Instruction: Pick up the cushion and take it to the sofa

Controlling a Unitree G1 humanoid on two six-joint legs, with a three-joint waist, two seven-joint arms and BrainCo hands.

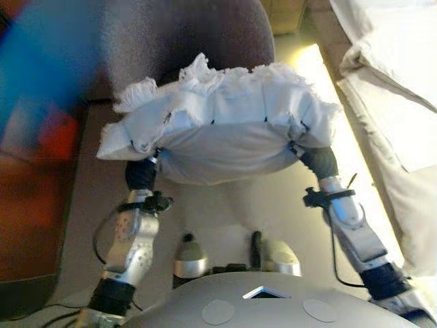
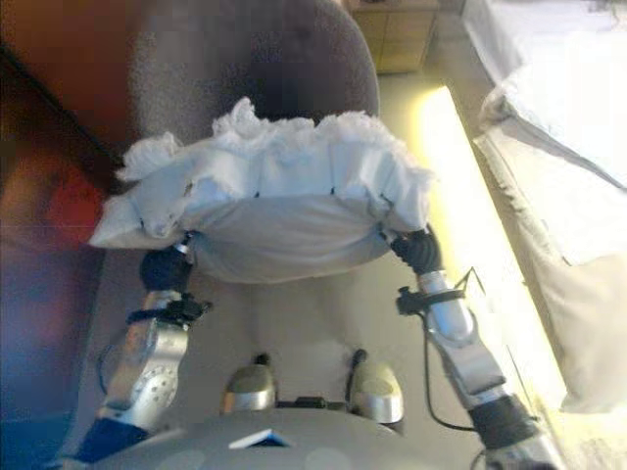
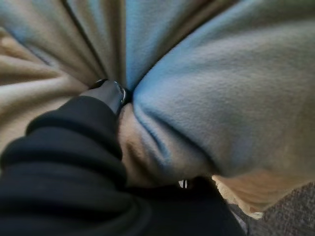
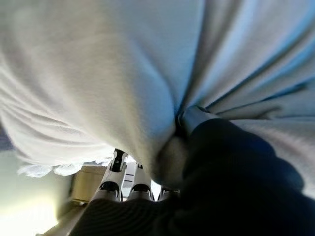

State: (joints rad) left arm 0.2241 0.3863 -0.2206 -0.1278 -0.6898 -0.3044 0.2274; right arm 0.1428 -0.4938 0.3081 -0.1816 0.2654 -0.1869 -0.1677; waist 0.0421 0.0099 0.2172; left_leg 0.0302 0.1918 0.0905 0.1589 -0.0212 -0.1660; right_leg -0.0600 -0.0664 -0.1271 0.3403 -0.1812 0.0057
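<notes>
A white cushion (image 1: 218, 130) with a frilled edge hangs in the air in front of me, held at its two ends. My left hand (image 1: 141, 174) grips its left end and my right hand (image 1: 319, 162) its right end. Small dark stitches show along the cushion's upper side. The left wrist view has the left hand (image 3: 74, 162) with its thumb dug into a fold of the cushion (image 3: 221, 98). In the right wrist view my right hand (image 4: 231, 177) pinches the cloth (image 4: 98, 73) between thumb and fingers (image 4: 118, 169).
A grey upholstered chair (image 1: 184, 34) stands just beyond the cushion. Pale cloth-covered furniture (image 1: 396, 102) runs along the right side. At the far top is a wooden cabinet (image 1: 287, 14), and a blurred blue and red shape (image 1: 41, 75) lies at the left. Beige floor (image 1: 225, 212) lies below.
</notes>
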